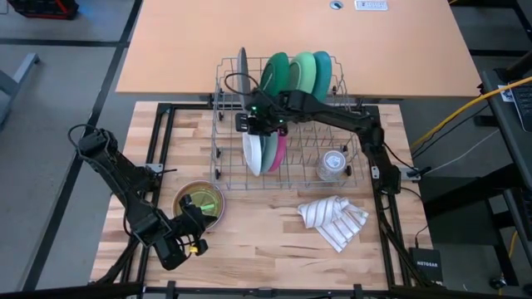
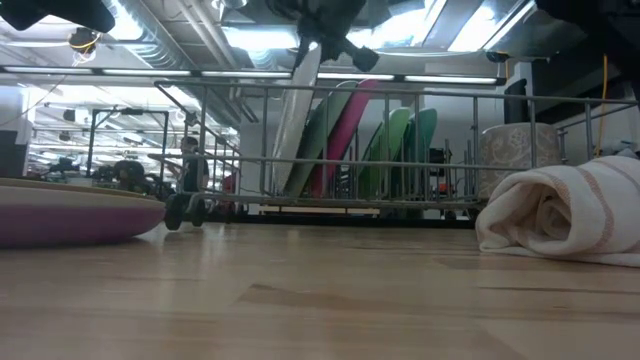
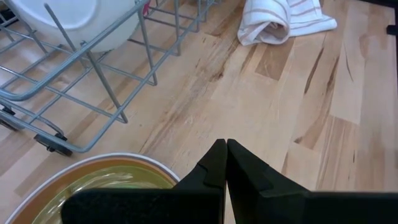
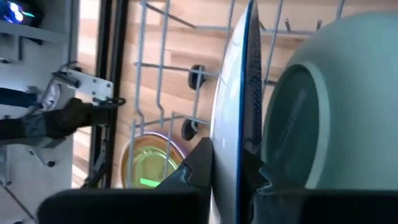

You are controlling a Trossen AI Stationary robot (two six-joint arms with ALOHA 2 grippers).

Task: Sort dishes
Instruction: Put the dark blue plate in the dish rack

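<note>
Right hand [image 4: 225, 163] astride white plate [image 4: 227, 93] in wire rack [image 1: 229, 133].

Both arms are looking matte black, with black cables running along them; the right gripper [image 1: 252, 123] is showing small green lights.

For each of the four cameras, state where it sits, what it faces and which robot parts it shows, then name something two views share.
High: overhead, slanting down; both arms, wire rack, striped cloth.
Low: table height, level toward rack; both claws at top.
Left wrist: past shut left claw over the table.
Right wrist: right claw gripping a white plate.
Shared: olive bowl, also left wrist.
</note>
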